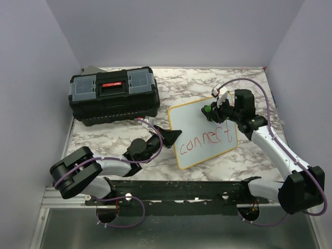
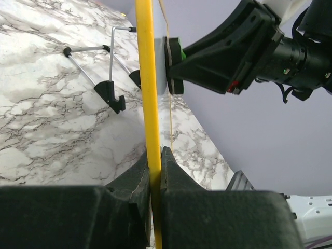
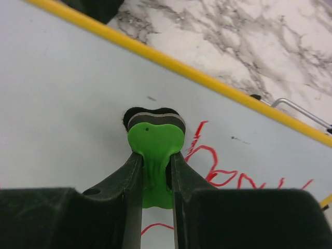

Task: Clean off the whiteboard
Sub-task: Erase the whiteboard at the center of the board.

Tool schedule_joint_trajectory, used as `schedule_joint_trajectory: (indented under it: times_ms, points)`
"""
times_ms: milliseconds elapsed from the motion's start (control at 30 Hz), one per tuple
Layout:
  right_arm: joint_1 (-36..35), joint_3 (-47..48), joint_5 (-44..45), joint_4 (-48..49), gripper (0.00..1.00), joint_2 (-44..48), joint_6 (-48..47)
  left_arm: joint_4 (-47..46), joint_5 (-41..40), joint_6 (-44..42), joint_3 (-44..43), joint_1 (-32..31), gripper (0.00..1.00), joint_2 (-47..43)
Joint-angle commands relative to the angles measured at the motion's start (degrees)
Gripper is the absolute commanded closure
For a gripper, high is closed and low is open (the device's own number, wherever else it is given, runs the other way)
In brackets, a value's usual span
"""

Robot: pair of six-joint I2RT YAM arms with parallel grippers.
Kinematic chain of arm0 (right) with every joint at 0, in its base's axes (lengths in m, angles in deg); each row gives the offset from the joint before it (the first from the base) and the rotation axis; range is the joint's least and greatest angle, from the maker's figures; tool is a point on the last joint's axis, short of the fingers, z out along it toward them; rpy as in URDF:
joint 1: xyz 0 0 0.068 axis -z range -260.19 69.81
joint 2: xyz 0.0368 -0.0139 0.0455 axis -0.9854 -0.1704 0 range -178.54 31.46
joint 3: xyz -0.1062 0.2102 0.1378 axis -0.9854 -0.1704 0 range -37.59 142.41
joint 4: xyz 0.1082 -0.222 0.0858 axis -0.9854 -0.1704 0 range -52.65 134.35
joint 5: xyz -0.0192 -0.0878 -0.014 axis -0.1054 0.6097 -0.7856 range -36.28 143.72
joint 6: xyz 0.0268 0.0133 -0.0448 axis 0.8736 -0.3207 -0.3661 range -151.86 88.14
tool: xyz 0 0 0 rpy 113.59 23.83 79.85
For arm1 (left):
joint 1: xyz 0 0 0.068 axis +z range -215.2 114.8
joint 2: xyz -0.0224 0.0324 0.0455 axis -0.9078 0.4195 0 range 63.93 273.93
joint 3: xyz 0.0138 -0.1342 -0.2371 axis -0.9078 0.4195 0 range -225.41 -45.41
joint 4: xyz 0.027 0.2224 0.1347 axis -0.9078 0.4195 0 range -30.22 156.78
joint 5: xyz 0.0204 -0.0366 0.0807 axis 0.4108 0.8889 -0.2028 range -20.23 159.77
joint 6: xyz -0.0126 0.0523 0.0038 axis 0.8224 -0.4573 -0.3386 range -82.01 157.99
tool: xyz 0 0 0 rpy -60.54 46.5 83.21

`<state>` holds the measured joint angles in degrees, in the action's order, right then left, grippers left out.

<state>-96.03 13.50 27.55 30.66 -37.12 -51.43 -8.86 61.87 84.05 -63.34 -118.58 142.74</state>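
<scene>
Whiteboard [image 1: 193, 124]: middle of the marble worktop [image 1: 249, 155], between the two arms, turned a little askew; it has a yellow frame.
Wire legs [image 2: 111, 67]: behind the board, tipped with black feet.
Writing [image 1: 207, 140]: red "connect" across the lower half, the whole word readable.
Left claw [image 1: 170, 138]: pressed together on the board's left edge, with the yellow frame pinched between its fingers.
Right claw [image 1: 212, 110]: pinching a green eraser [image 3: 155, 142] by its handle.
Eraser: its dark pad lies flat against the white face, in the upper part, above the red word.
Toolbox [image 1: 114, 96]: black with grey lid compartments, at the back left, apart from the board.
</scene>
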Motion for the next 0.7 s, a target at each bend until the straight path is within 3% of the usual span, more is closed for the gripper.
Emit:
schedule_joint_trajectory:
  times_ms: [0, 133, 333, 400, 500, 667]
  points:
    - [-0.40, 1.86, 11.52, 4.75, 0.99, -1.18, 2.24, -1.68, 6.32, -5.47, -0.52, -1.22, 1.00, -0.50]
    - [-0.42, -0.25, 9.08, -0.17, 0.99, -0.33, -2.84, -1.97, 6.31, -5.46, -0.43, -1.28, 1.00, -0.58]
    - [-0.42, -5.12, -8.13, -12.95, 0.99, 3.10, -18.33, -2.55, 6.45, -5.59, -0.56, -1.28, 1.00, -0.13]
    - [-0.41, -5.41, -12.90, -14.94, 0.99, 2.81, -19.42, -3.03, 6.54, -5.40, -0.65, -1.28, 1.00, 0.24]
    - [-0.40, -4.74, -11.82, -10.32, 0.99, 1.60, -14.38, -3.33, 6.75, -5.03, -0.87, -1.27, 1.00, 0.73]
    - [-0.42, -1.50, -0.23, 2.11, 0.99, 0.18, -2.55, -2.40, 6.93, -5.15, -0.88, -1.28, 1.00, 0.02]
